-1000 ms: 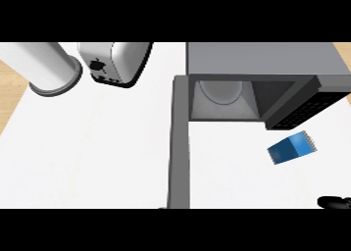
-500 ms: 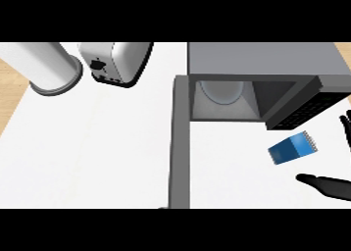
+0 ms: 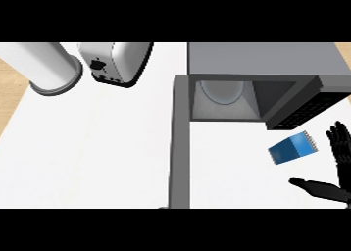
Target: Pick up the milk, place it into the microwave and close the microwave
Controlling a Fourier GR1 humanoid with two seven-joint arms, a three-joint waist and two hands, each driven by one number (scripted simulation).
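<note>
— What of the robot's body shows here?

— Only the right hand (image 3: 343,171), near the desk's front right corner. The forearm is cut off by the view's edge, so its colour cannot be told.

— What colour is it?

— Black all over, with a dull sheen, slightly lighter along the tops of the fingers (image 3: 340,142).

— And the shape?

— Slim, long fingers built in short segments, with faint ridges where the segments meet. The thumb (image 3: 314,187) is thicker and rounded at its tip.

— Any cables, screws or markings?

— None that can be made out.
</note>
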